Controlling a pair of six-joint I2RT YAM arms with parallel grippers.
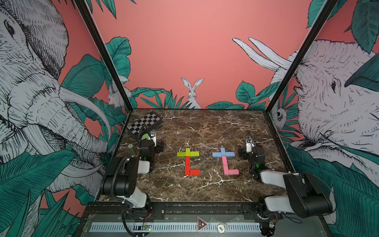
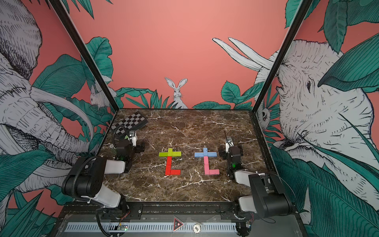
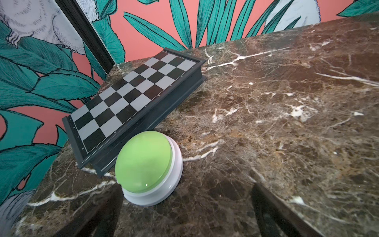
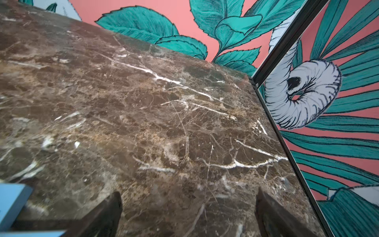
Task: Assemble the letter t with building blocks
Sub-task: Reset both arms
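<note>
In both top views the building blocks lie flat mid-table as two letter shapes. The left shape has a lime green cross (image 1: 188,153) (image 2: 170,153) over a red stem and foot (image 1: 187,167) (image 2: 168,166). The right shape has a light blue cross (image 1: 223,153) (image 2: 205,153) over a pink stem and foot (image 1: 225,164) (image 2: 207,165). My left gripper (image 1: 151,144) (image 3: 186,185) is left of the green bar, open and empty. My right gripper (image 1: 251,150) (image 4: 188,191) hovers right of the blue bar, open and empty. A light blue block corner (image 4: 12,203) shows beside it.
A black-and-white chequered board (image 1: 144,122) (image 3: 133,98) lies at the back left corner. A green-topped white button (image 3: 145,164) (image 1: 146,136) sits against it, just ahead of my left gripper. Black frame posts and wall panels close in the marble table (image 1: 205,127) on three sides.
</note>
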